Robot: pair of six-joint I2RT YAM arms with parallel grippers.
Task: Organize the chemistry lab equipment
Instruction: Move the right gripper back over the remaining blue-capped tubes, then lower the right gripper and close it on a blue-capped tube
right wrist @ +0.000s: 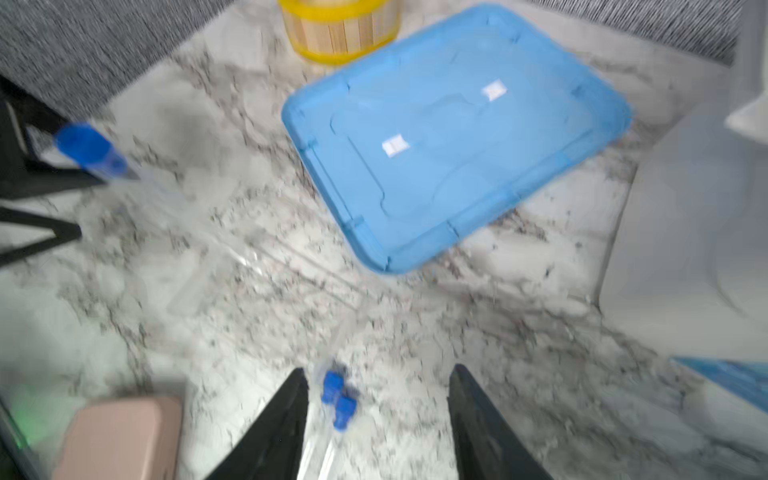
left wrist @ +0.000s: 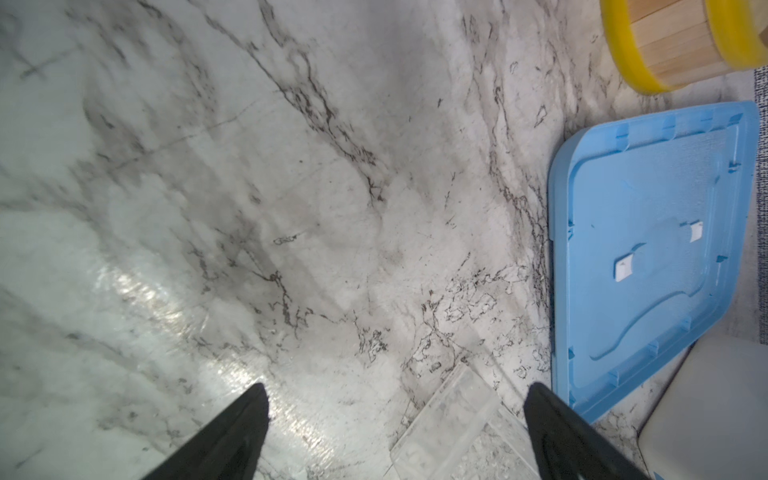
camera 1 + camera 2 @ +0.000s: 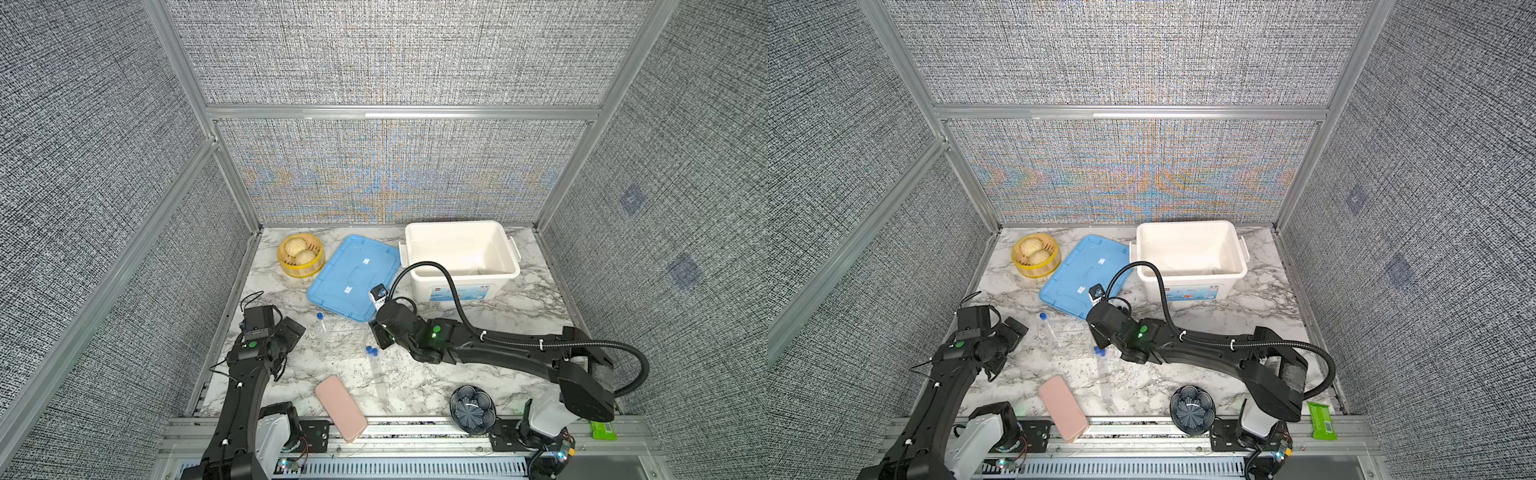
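Just past a pink case, two blue-capped tubes lay flat on the marble table between the right gripper's parted jaws, while farther left a third tube and a clear rack lay near the wide-open, empty left gripper.

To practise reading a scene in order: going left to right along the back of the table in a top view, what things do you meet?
yellow steamer basket → blue lid → white bin
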